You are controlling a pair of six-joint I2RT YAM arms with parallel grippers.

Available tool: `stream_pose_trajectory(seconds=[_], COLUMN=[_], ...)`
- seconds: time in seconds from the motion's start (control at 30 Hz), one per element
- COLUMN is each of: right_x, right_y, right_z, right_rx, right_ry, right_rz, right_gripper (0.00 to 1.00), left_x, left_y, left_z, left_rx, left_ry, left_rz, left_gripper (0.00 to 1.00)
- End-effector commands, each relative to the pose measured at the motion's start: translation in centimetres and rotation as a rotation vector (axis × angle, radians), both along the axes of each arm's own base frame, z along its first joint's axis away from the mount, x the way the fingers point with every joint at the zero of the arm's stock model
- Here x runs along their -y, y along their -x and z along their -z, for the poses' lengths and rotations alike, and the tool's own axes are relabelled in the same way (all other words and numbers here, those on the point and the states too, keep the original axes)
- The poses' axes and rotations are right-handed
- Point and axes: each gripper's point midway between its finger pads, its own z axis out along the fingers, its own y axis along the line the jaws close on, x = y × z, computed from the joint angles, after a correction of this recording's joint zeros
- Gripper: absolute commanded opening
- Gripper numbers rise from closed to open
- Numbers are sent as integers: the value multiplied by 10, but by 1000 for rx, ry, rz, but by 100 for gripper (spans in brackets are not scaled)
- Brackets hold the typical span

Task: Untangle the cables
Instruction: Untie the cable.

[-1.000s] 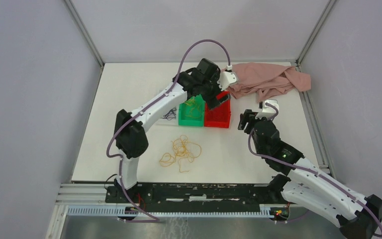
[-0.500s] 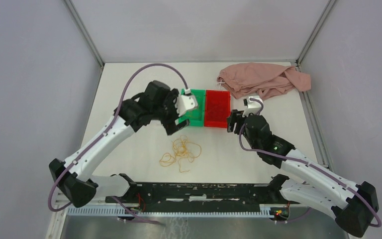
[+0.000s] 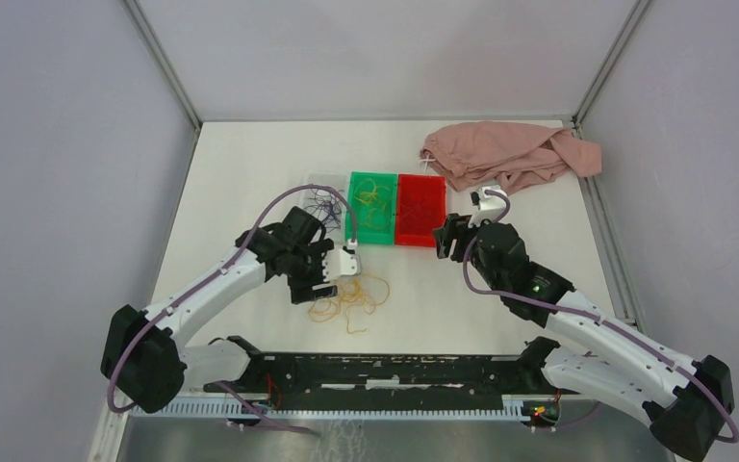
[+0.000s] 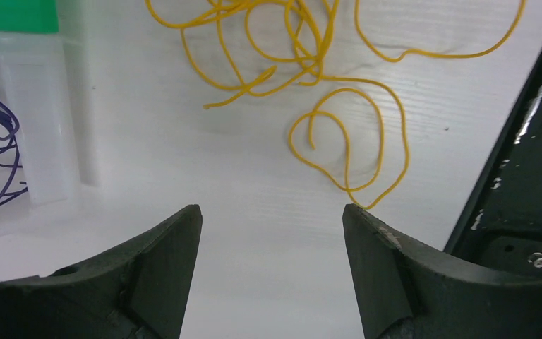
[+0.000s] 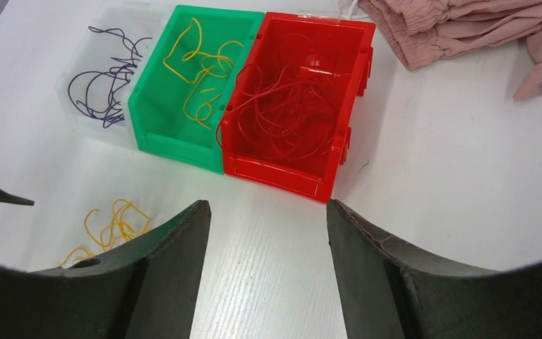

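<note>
On the white table [image 3: 250, 164], loose yellow wire cables [image 4: 309, 67] lie just beyond the left gripper [image 4: 272, 219], jaws apart; right gripper [image 5: 268, 212] likewise.

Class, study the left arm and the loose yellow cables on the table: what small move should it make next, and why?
Probably lower the left gripper onto the loose yellow cables and close. Its jaws stand open and empty just short of them, and the green bin already holds yellow strands, so these likely belong there.
</note>
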Motion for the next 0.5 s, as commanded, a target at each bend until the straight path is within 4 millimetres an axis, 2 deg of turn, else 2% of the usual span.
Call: stream_pose_trajectory(seconds=[0.0, 0.27, 0.47], right_x=[-6, -5, -6], right_y=[0, 1, 3], right_z=[-15, -13, -11], right_rx=[20, 9, 0], right_ry=[-63, -66, -76], right_rz=[-11, -7, -12], right_gripper=[67, 65, 63], left_x=[9, 36, 42], left_y=[-34, -40, -51], left_z=[2, 9, 18], left_rx=[132, 122, 128], left_ry=[3, 36, -2], left_rz=[136, 403, 508], left_gripper=[79, 80, 78])
